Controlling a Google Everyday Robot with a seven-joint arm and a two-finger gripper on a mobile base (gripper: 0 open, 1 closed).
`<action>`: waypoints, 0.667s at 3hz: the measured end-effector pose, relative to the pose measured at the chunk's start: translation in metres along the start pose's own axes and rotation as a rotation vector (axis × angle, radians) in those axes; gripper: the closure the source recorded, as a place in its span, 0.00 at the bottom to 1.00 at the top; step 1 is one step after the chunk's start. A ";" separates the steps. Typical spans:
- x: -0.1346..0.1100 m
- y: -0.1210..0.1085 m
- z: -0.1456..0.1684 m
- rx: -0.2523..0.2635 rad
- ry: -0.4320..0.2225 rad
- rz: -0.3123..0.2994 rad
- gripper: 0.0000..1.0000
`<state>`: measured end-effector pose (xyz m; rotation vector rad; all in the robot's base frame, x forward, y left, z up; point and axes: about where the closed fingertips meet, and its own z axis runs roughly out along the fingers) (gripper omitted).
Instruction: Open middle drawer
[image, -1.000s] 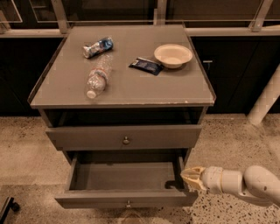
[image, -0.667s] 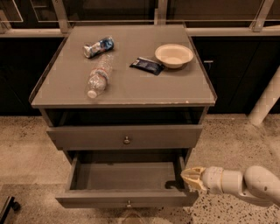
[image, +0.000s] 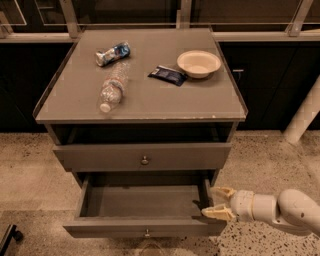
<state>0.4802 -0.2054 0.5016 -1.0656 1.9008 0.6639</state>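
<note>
**Item 1: middle drawer** (image: 115, 229). Grey-brown, shallow, with a low front and a small round knob (image: 147, 233). It sits below the taller-fronted upper drawer (image: 100, 157) and is drawn well out of the cabinet. Its floor is exposed almost to the back, so the task is judged nearly or fully done.

**Item 2: end effector** (image: 212, 202). It is positioned at the right front corner of the middle drawer, reaching in from the right. The two pale fingers (image: 223, 191) are held apart, with nothing gripped between them. Contact with the drawer wall cannot be made out.

**Handling note (judgement).** If more travel is wanted, the pull is best kept straight along the drawer's line. A force applied at one corner may skew the drawer in its runners. Withdrawal is best made outward and clear of the right side wall, so that the drawer is not nudged back in.

**Item 3: containers.**
- Middle drawer: no contents visible. The near inner edge is hidden behind the front.
- Bowl (image: 186, 59): pale, upright, at the right rear of the surface (image: 150, 102). It appears empty.
- Plastic bottle (image: 112, 87): clear, lying on its side at the left. Its fill level cannot be determined.
- Crumpled blue-and-white wrapper or can (image: 112, 53): at the left rear. Its contents are not visible.
- Dark packet (image: 168, 75): flat, just beside the bowl.
</note>
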 end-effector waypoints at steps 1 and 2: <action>0.000 0.000 0.000 0.000 0.000 0.000 0.00; 0.000 0.000 0.000 0.000 0.000 0.000 0.00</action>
